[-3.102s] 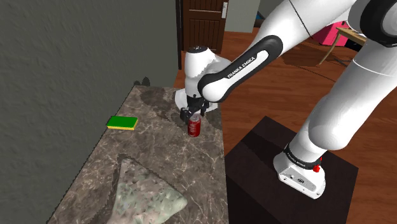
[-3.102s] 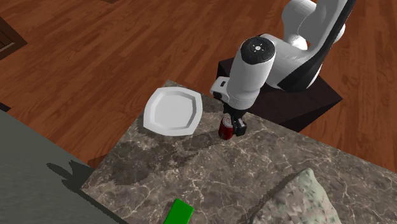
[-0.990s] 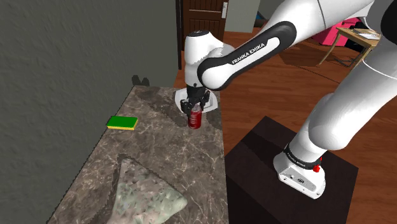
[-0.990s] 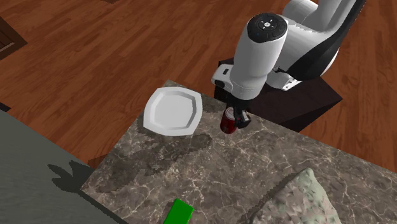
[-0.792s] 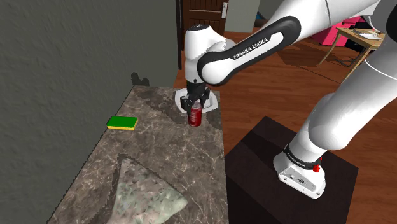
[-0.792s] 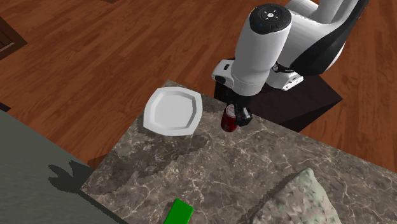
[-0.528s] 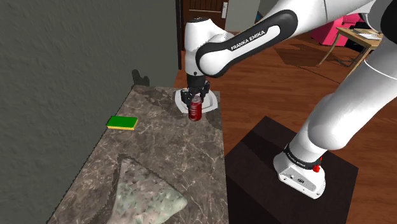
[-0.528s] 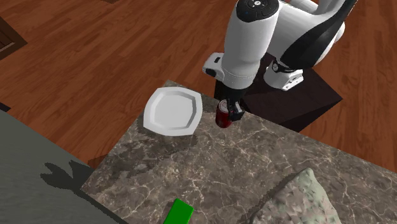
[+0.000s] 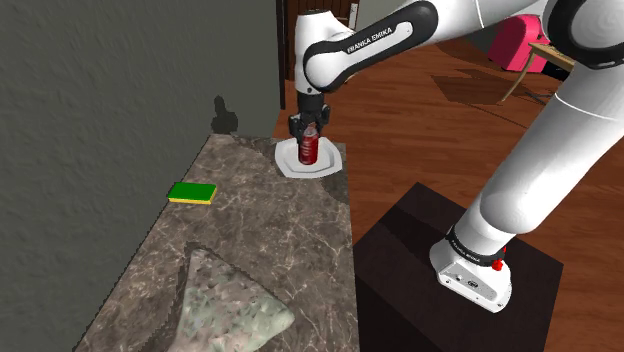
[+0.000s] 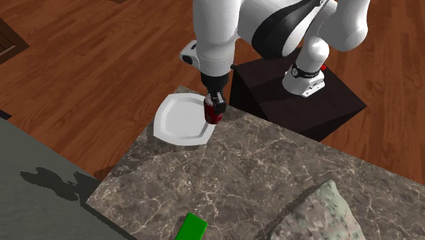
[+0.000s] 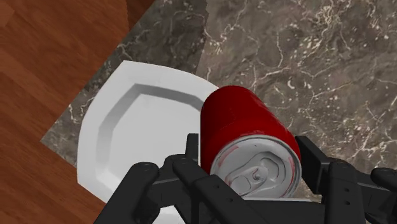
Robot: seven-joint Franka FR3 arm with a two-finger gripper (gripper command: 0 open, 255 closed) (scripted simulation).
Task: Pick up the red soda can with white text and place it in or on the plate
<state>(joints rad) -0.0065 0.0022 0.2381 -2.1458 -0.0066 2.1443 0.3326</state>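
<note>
The red soda can [image 9: 308, 149] hangs in the air, clasped by my black gripper [image 9: 308, 131], above the white octagonal plate [image 9: 328, 165] at the far corner of the marble counter. In the second exterior view the can [image 10: 214, 111] is over the plate's [image 10: 178, 121] right rim, with the gripper [image 10: 216, 102] shut on its top. From the wrist, the can [image 11: 245, 130] shows its silver lid between both fingers, with the plate [image 11: 143, 133] below and beside it.
A green and yellow sponge [image 9: 192, 193] lies near the wall. A mottled pale cushion-like lump [image 9: 222, 305] sits at the counter's near end. The dark stand [image 9: 455, 290] is beside the counter [image 9: 270, 240]. Wood floor surrounds the counter's far corner.
The arm has lifted the can higher and carried it away from the stand, from beside the plate to above its rim. The grip has not changed.
</note>
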